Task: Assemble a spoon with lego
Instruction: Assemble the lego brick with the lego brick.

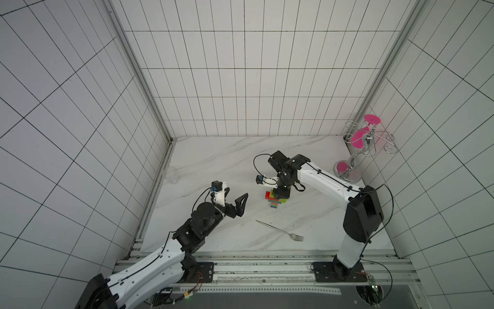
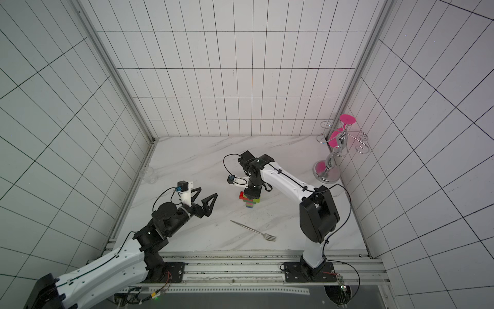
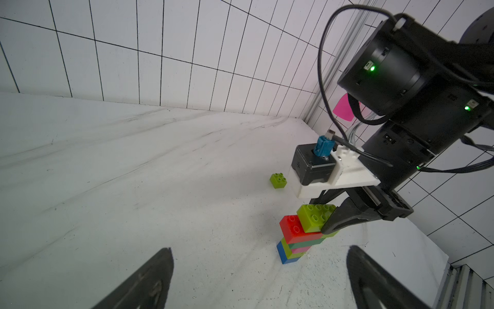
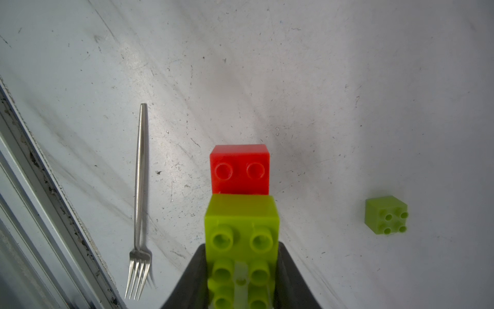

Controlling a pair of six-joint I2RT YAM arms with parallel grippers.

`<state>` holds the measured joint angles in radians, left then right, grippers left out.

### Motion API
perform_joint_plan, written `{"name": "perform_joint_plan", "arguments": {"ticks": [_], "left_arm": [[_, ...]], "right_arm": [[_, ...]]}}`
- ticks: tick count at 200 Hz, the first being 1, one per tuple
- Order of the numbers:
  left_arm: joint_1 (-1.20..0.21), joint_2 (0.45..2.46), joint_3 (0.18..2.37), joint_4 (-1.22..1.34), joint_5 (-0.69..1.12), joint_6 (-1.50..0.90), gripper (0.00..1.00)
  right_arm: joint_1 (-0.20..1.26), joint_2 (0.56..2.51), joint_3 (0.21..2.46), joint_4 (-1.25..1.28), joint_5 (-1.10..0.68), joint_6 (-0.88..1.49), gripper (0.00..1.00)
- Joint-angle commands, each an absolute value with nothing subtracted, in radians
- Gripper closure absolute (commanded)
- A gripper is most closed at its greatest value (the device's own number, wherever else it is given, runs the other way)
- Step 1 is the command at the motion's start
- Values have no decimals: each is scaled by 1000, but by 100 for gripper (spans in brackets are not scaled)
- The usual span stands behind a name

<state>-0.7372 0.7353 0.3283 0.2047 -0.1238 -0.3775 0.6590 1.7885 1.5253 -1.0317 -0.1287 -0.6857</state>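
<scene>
The spoon (image 1: pixel 275 201) (image 2: pixel 250 201) stands upright on the table as a small lego stack (image 3: pixel 296 240): blue at the bottom, then lime, pink, dark green and red. A long lime brick (image 3: pixel 314 216) (image 4: pixel 242 222) lies on the red brick (image 4: pixel 239 168), overhanging one side. My right gripper (image 4: pixel 242 267) comes down from above and is shut on this lime brick. A small square lime brick (image 3: pixel 278 181) (image 4: pixel 386 215) lies loose beyond the stack. My left gripper (image 1: pixel 236 193) (image 2: pixel 207 193) (image 3: pixel 259 251) hangs open and empty to the left of the stack, well apart from it.
A thin metal fork (image 1: pixel 280 230) (image 2: pixel 254 230) (image 4: pixel 140 187) lies near the table's front edge. A clear glass jar (image 1: pixel 170 175) stands by the left wall. A chrome stand with pink discs (image 1: pixel 358 152) fills the back right corner.
</scene>
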Motion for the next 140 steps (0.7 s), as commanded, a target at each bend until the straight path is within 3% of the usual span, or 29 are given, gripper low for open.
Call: {"name": "perform_joint_plan", "arguments": {"ticks": [1, 140], "left_arm": [[-738, 735, 322, 211, -125, -367, 1], [-738, 733, 322, 208, -124, -368, 1]], "right_arm": [[654, 1812, 1494, -1053, -119, -689, 89], [664, 1913, 1510, -1102, -57, -704, 89]]}}
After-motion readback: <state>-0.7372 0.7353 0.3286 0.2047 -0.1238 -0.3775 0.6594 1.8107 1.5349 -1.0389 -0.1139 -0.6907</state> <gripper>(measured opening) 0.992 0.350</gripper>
